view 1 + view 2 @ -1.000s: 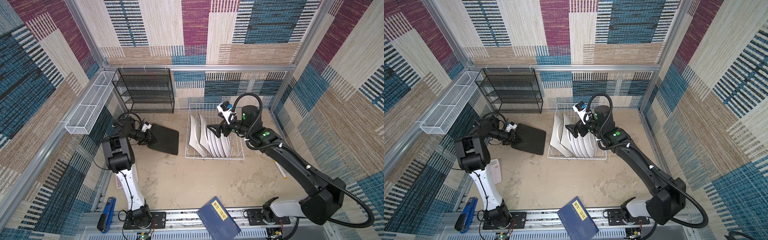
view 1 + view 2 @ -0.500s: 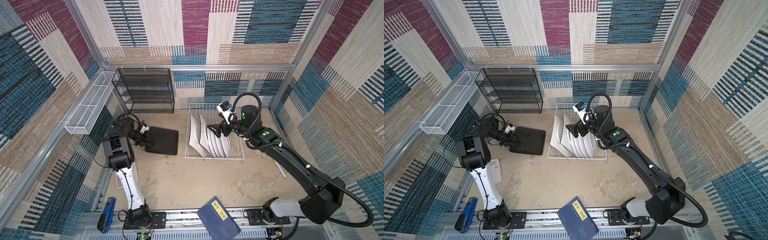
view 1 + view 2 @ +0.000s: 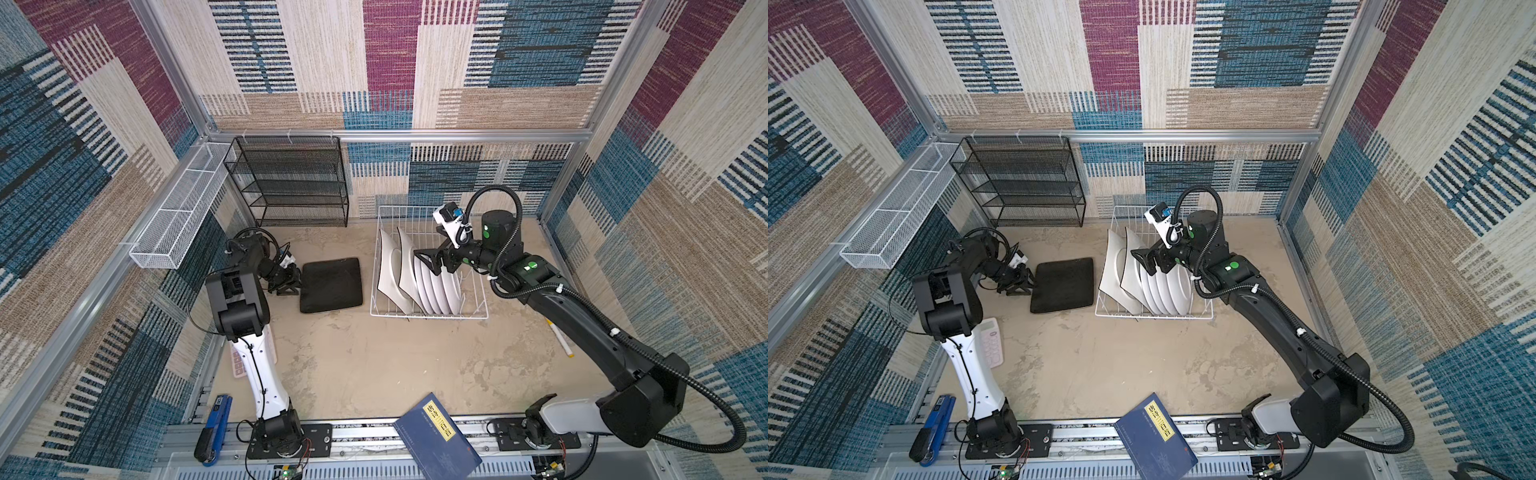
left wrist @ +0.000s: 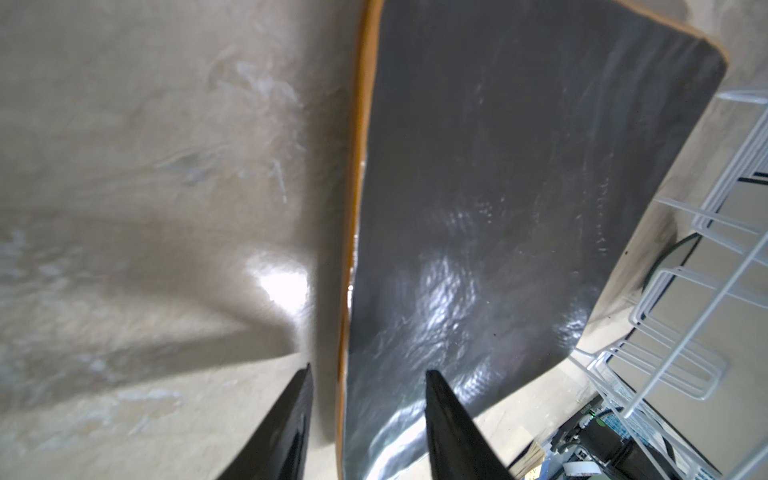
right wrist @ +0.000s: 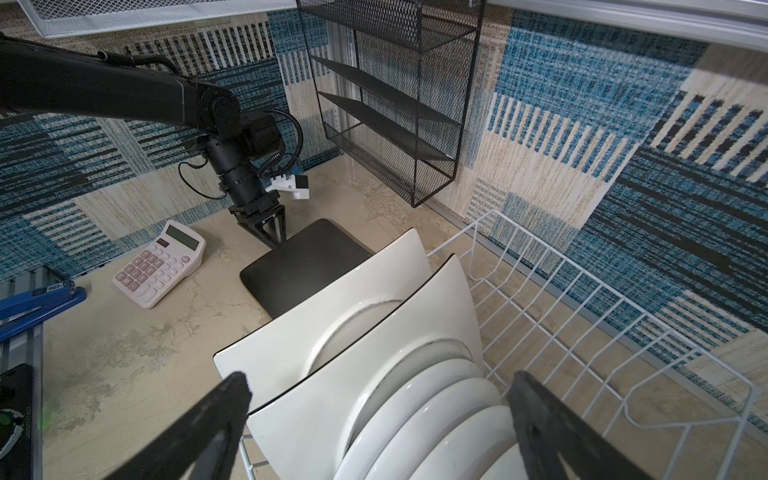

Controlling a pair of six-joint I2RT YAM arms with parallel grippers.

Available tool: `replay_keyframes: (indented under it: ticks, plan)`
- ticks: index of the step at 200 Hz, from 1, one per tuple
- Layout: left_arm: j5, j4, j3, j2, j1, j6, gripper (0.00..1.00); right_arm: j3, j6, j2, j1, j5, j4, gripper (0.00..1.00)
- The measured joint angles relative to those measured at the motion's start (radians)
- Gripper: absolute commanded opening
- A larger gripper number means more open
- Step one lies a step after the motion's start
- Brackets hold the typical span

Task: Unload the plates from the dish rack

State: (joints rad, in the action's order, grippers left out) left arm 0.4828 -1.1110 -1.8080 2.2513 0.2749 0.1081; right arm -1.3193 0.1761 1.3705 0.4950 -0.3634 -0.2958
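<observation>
The left hand (image 3: 293, 284) (image 4: 368, 370) has spread its fingers since a second ago. The square plate (image 3: 330, 284) (image 4: 519, 208) it held tilted then now lies flat, black back up, on the counter (image 3: 374, 365). The hand holds nothing. In the left wrist view one finger hangs over bare counter and its partner over the plate's back, with the plate's rim running between them. Whether a fingertip touches the plate I cannot tell. In both top views the plate sits just left of the dish rack (image 3: 430, 318) (image 3: 1154, 318), apart from it.

The right hand (image 3: 430, 264) (image 5: 378, 378) has not shifted. Its fingers are spread wide and empty above the plates standing in the rack. Two white-faced square plates (image 5: 332, 316) lean at the left end of the row. A run of round plates (image 5: 436, 415) stands close behind them, all on edge.

Farther out, a calculator (image 5: 160, 264) lies on the counter by the left arm. A black mesh shelf (image 3: 291, 183) stands against the back wall, and a blue book (image 3: 436, 436) rests at the front edge.
</observation>
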Motion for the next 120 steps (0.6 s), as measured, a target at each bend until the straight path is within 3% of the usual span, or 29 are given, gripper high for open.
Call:
replay_keyframes:
  ticks: [56,120]
  plan:
    - [-0.034,0.002,0.027,-0.074,0.000,-0.008,0.60,0.006,-0.001,-0.003,0.000,0.000,0.006,0.99]
    - [-0.001,0.053,0.079,-0.248,-0.052,-0.060,0.61,0.025,-0.019,-0.021,0.000,0.008,0.011,0.99]
